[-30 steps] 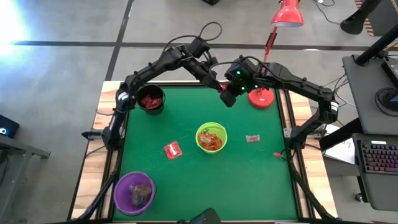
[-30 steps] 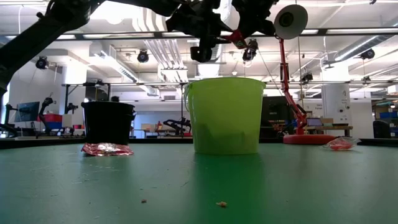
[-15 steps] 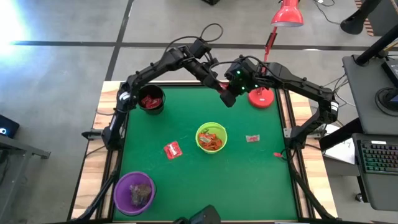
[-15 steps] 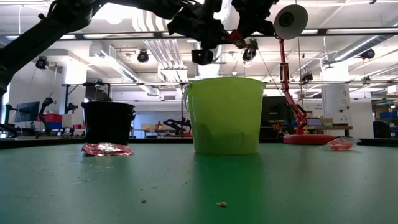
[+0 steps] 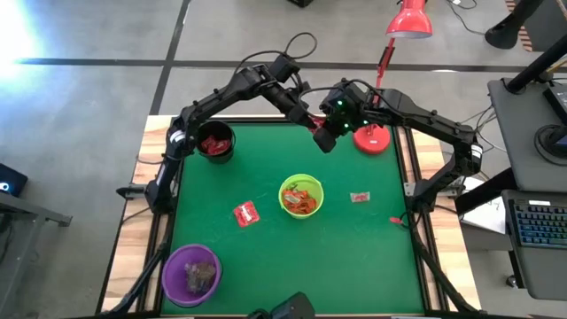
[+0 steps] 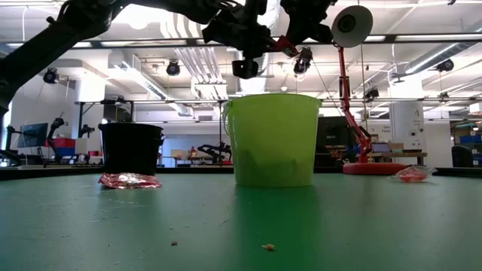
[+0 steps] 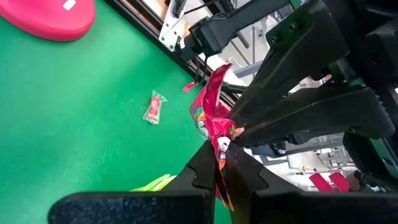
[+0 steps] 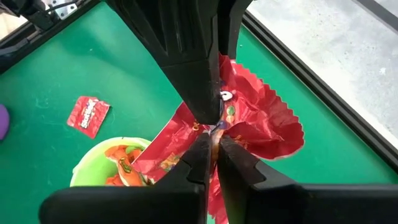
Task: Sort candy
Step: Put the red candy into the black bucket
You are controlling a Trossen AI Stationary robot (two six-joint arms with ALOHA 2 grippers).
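One red packet (image 8: 249, 124) clamped by both left gripper (image 7: 221, 163) and right gripper (image 8: 214, 146). Three bowls (image 5: 301, 196) counted; loose candies on table apparently three.

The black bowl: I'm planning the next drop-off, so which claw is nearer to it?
Left. The left claw is raised over the table's far edge, right of the black bowl. The right claw meets it on the same red packet, slightly farther away.

Bright, even light; sharp pictures
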